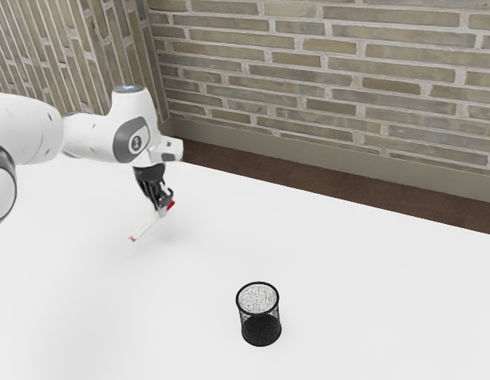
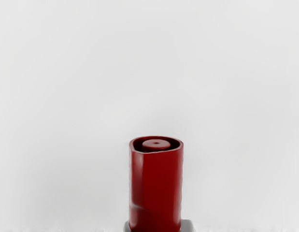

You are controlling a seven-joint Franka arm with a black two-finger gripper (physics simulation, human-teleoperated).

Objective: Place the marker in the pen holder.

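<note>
"Which step is this?"

"Carrying, I judge: the end effector (image 1: 162,210) grips the tilted marker (image 1: 145,228) between its fingers, seemingly above the bench (image 1: 355,269)."

"Next?"

"Cross to the pen holder (image 1: 261,329), well apart; upright it, then lower."

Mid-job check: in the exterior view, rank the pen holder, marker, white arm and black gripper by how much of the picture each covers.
1. White arm
2. Pen holder
3. Black gripper
4. Marker

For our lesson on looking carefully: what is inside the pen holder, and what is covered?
Inside the pen holder: mesh wall and a dark base, no marker. Its near wall partly veils the base, so fine detail there is hidden.
</note>
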